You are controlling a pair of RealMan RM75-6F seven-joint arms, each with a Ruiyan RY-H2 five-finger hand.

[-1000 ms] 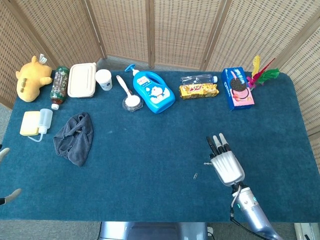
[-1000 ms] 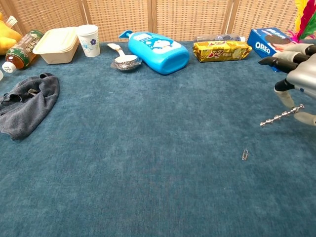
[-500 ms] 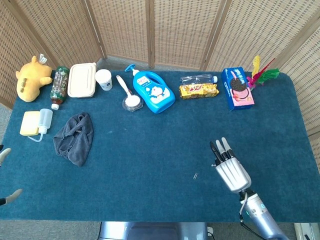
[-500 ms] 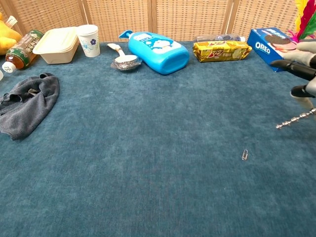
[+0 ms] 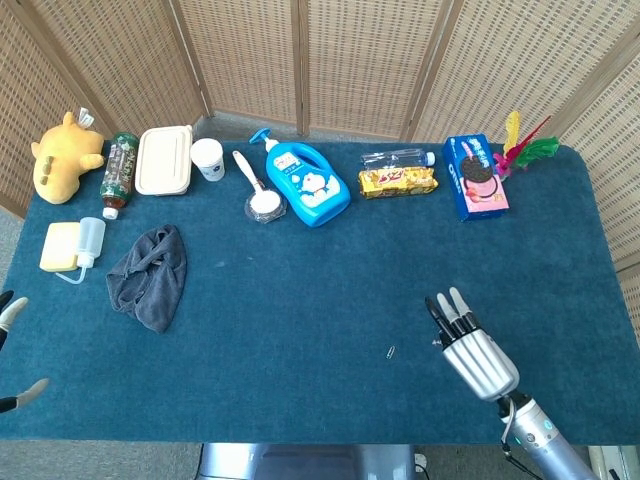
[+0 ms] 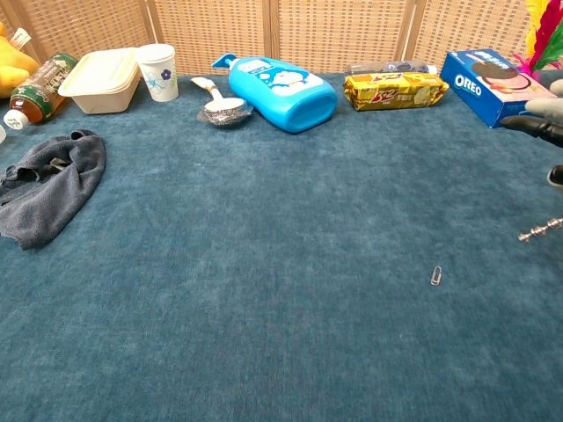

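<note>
Blue-carpeted table [image 5: 300, 300] bears a paper clip [image 5: 390, 352], grey cloth [image 5: 150, 275], blue detergent bottle [image 5: 305, 184], Oreo box [image 5: 474, 177], yellow plush toy [image 5: 62, 158].

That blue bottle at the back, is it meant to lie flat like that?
The blue bottle lies on its side beside the brush, not upright. The green drink bottle lies flat too. No spill shows around either.

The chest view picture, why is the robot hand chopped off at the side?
In the chest view the right hand sits at the frame's right edge, so most is cropped out; the head view shows the whole right hand, sharp and evenly lit, without glare.
</note>
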